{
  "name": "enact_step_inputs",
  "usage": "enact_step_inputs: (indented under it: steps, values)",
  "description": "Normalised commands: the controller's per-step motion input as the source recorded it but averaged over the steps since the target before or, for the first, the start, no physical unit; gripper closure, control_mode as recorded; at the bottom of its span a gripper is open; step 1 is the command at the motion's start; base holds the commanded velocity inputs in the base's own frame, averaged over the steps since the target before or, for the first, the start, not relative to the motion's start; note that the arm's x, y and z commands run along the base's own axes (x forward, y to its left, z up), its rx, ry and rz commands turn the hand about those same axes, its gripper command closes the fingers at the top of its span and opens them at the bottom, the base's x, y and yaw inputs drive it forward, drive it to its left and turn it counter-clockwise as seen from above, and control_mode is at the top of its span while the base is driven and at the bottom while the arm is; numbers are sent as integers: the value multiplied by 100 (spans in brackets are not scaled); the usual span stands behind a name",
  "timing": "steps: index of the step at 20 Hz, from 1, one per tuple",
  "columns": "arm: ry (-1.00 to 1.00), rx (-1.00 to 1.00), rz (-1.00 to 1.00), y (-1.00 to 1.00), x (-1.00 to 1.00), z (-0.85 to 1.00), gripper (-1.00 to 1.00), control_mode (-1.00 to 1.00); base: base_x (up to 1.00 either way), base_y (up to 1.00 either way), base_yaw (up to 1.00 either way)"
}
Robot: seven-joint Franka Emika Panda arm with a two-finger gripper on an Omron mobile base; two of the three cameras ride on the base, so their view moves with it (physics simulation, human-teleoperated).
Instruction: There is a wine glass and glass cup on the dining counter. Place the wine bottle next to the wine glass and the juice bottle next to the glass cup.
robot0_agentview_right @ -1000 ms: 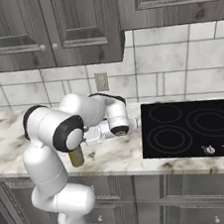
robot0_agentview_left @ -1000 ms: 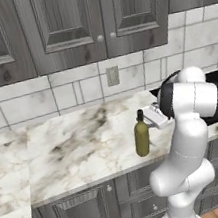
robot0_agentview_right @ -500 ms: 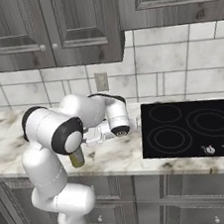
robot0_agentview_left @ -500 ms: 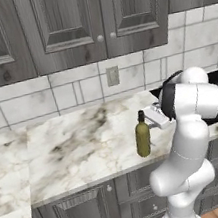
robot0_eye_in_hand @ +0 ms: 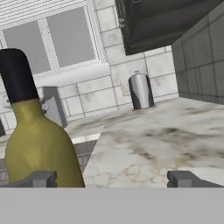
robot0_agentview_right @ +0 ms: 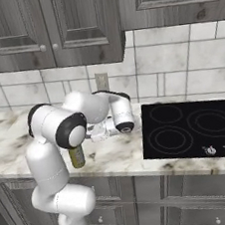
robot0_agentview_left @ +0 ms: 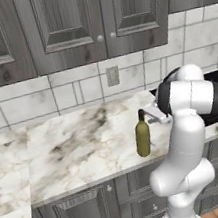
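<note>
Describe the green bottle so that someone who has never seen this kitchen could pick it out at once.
Find the white marble counter with grey-brown veins under the grey wall cabinets, left of the black glass cooktop. Near its front edge stands the tall olive-green glass bottle with a slim neck and dark top, upright, just left of the white arm.

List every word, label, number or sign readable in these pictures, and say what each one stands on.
None can be read.
wine bottle: plain olive-green glass with a dark top, no label or print seen.
cooktop: ring marks and two knobs, no lettering or numbers legible.
wall outlet: blank plate.
steel canister: plain metal, no text.
</note>
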Motion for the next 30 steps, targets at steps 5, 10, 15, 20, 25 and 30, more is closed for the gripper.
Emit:
enact_step_inputs:
  steps: [5,10,15,20,25,30]
  values:
    - [1,0,5,-28,9,0,-100,-100,0,0,0]
    - [0,0,3,5,-27,0,-100,-100,0,0,0]
    - [-3,0,0,25,-17,0,-100,-100,0,0,0]
    - [-3,0,-5,9,3,1,-100,-100,0,0,0]
    - [0,0,-8,0,-4,4,-100,-100,0,0,0]
    - [0,0,-10,1,-14,1,-100,-100,0,0,0]
